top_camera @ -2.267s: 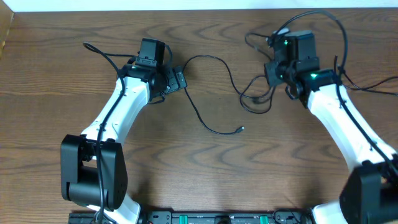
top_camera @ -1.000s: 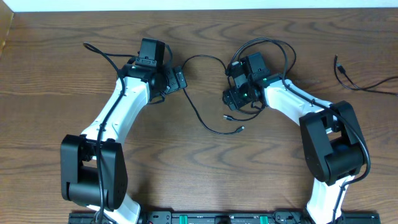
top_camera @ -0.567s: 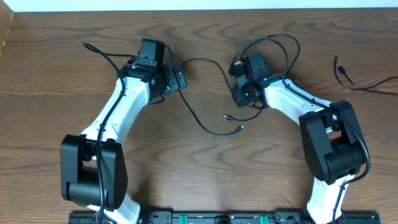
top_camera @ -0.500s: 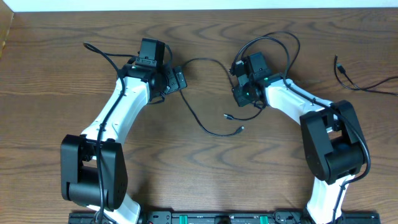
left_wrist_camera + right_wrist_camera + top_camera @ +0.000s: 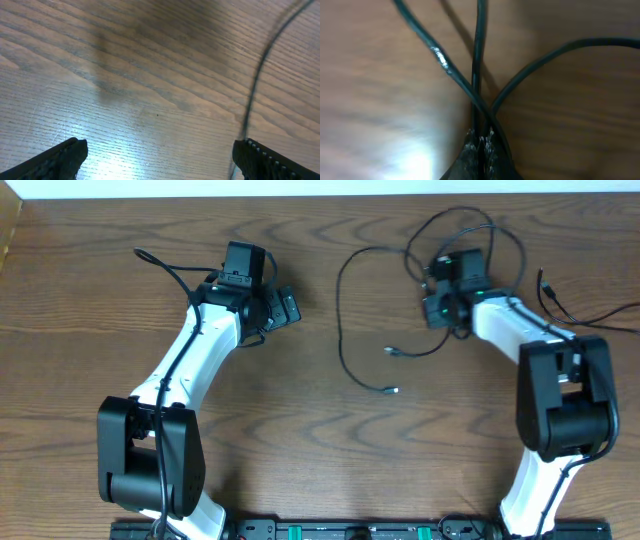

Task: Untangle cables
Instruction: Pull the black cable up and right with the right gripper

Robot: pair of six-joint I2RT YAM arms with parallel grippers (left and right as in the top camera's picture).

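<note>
Toward the far right of the brown wood-grain table (image 5: 300, 460), the right claw (image 5: 437, 310) is pressed together, pinching several strands of a thin black cable (image 5: 339, 320) between its fingertips (image 5: 470, 150). From that grip the cable loops out leftward, and its small plug ends lie mid-table. The left claw (image 5: 283, 305), spread wide, hovers over wood to the left of that loop. A second thin black cable (image 5: 548, 292) lies near the right edge.

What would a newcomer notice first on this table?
The right gripper, toward the back right, is pinched shut on a bunch of thin black cables. One long cable trails from it in a big loop across the middle of the wooden table, while the left gripper hangs open, empty.
</note>
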